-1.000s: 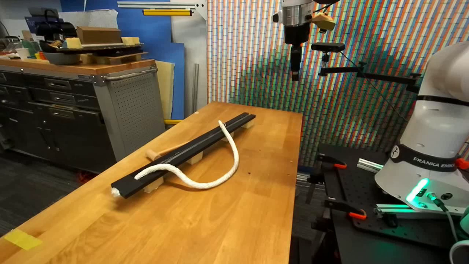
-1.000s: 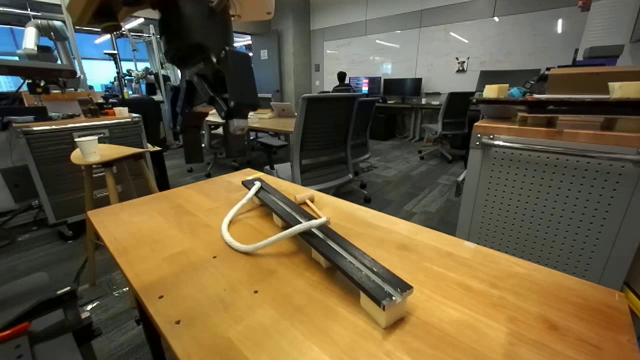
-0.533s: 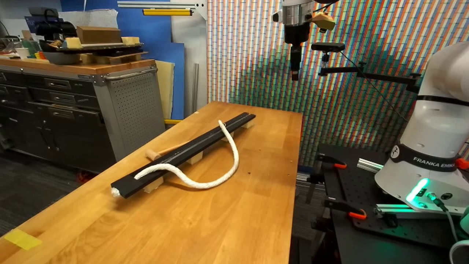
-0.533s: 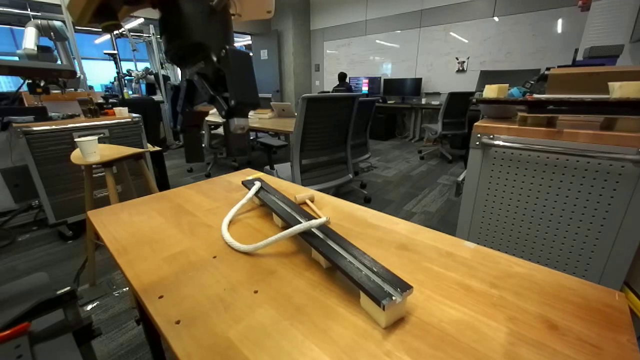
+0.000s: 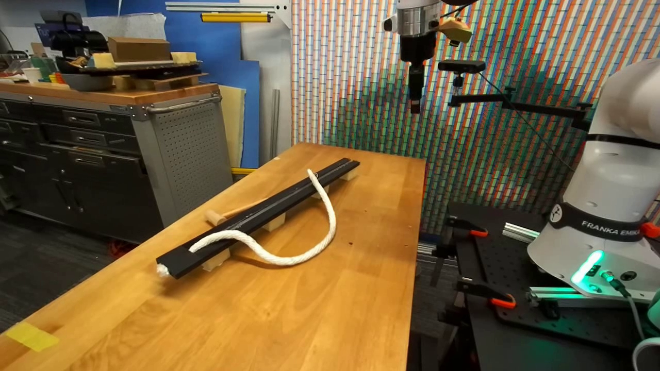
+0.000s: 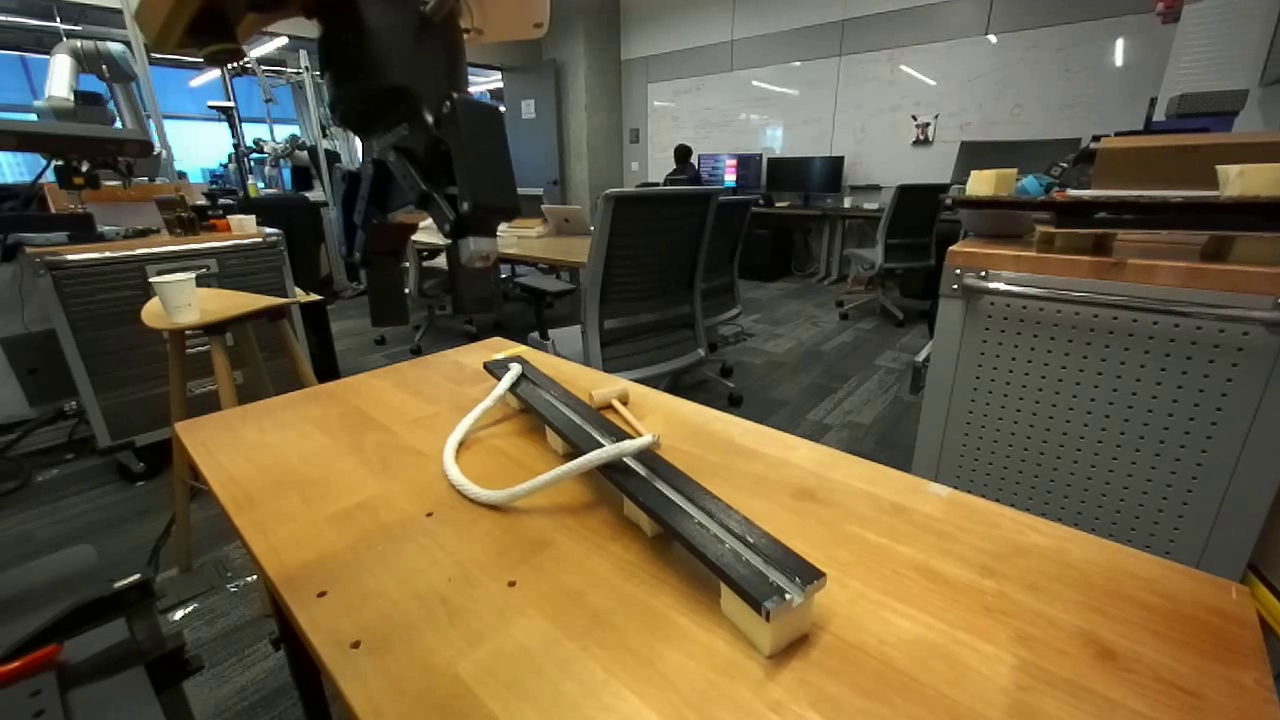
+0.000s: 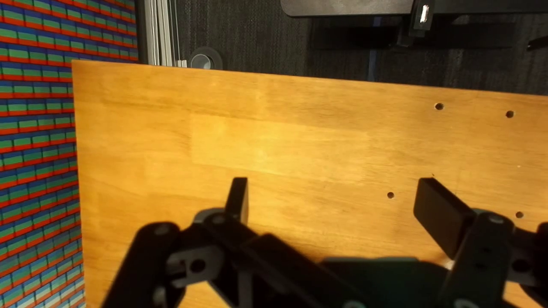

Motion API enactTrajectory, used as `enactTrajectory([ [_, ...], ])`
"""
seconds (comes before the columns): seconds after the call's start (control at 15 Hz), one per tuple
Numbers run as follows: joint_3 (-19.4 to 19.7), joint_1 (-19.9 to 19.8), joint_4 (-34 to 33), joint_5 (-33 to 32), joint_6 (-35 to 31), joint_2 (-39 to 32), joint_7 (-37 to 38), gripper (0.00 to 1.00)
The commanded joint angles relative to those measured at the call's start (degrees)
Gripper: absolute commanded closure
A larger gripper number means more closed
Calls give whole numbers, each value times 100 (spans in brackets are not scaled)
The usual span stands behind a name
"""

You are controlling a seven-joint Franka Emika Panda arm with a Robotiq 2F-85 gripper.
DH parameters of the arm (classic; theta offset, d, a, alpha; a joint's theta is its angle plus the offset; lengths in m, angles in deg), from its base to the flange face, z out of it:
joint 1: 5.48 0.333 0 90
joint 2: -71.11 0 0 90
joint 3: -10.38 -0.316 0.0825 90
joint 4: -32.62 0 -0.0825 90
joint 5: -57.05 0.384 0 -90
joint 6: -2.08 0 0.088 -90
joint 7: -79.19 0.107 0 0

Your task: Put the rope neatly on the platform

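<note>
Your end effector (image 7: 332, 194) hangs high over the tabletop (image 5: 319, 319), well apart from the rope (image 5: 289, 260); in the wrist view its two fingers (image 7: 441, 212) stand wide, with plain wood and a dark hole (image 7: 390, 195) showing between them. The rope lies only partly on the platform (image 5: 260, 212): it meets the platform near the end closer to the yellow tape (image 5: 32, 336), bows out in a broad loop over the tabletop, then bends back to cross the platform farther along, its tip jutting past the opposite edge. At the end nearer the tape you can see a white tuft (image 5: 162, 270), though you cannot tell whether it belongs to the rope. The platform sits raised on pale blocks (image 6: 768, 620), and a groove runs lengthwise along its top. On the side away from the loop, a wooden mallet (image 6: 608, 398) lies just beside the platform; you cannot tell whether the two touch. Beyond the tabletop in an exterior view, a stool (image 6: 240, 302) bears a white cup (image 6: 178, 297).
</note>
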Motion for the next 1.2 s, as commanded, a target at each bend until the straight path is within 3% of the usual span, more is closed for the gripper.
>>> enactTrajectory([
  [0.0,7,92,-73,129,-42,-175,300,0],
  [0.47,-227,350,-807,1005,-502,-1514,1610,0],
  [0.93,-231,502,-2213,1606,-1498,-3371,2817,0],
  [1.13,-106,535,-2869,1666,-1556,-4083,3200,0],
])
